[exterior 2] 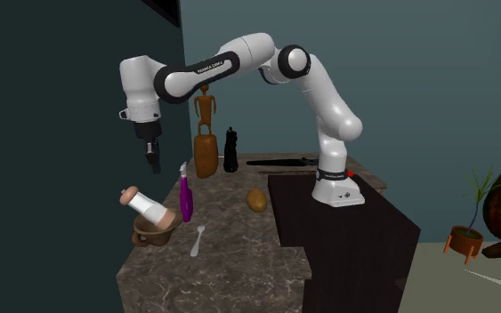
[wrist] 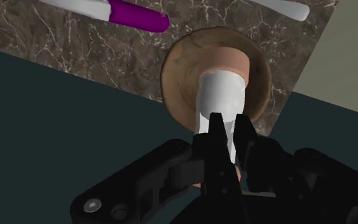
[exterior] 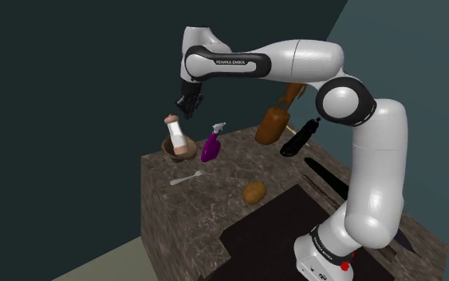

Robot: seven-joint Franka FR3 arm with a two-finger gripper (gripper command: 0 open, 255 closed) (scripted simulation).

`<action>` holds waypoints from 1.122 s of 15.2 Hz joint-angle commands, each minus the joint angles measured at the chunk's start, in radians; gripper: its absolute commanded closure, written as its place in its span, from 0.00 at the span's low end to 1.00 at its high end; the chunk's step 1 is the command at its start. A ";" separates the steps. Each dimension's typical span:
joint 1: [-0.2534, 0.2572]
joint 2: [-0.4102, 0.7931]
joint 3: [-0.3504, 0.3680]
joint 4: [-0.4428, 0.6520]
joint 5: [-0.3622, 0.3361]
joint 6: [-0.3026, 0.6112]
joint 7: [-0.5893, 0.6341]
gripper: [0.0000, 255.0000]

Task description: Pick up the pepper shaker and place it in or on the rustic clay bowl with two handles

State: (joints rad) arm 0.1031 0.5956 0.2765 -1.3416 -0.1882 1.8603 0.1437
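Leaning tilted in the rough brown two-handled bowl [exterior: 169,149], at the veined stone counter's [exterior: 214,203] far corner, shoulder view's left, stood the pepper shaker [exterior: 179,137]: white cylinder w/ pinkish cap. Gripper [exterior: 185,112] hung above, apart; fingers narrowly parted, holding nothing.

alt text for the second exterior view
A white pepper shaker with a tan cap leans in a brown bowl on a dark marble counter; the black gripper hangs above, apart. A purple spray bottle stands beside the bowl.

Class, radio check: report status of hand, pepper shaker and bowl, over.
Hand hovering above bowl, holding nothing. Shaker leaning inside bowl. Spray bottle beside bowl.
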 commanded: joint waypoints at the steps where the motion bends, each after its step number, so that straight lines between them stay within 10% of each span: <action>1: 0.000 0.009 -0.001 -0.014 -0.003 0.023 0.002 1.00; 2: 0.001 0.005 -0.001 -0.006 -0.001 0.011 0.002 1.00; 3: 0.001 0.005 -0.001 -0.006 -0.001 0.011 0.002 0.00; 11: -0.038 -0.030 -0.043 -0.477 -0.021 0.859 0.173 0.00; 17: -0.019 0.040 -0.062 -0.434 -0.036 0.889 0.184 0.00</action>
State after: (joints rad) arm 0.0808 0.6199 0.2177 -1.7869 -0.2219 2.7437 0.3265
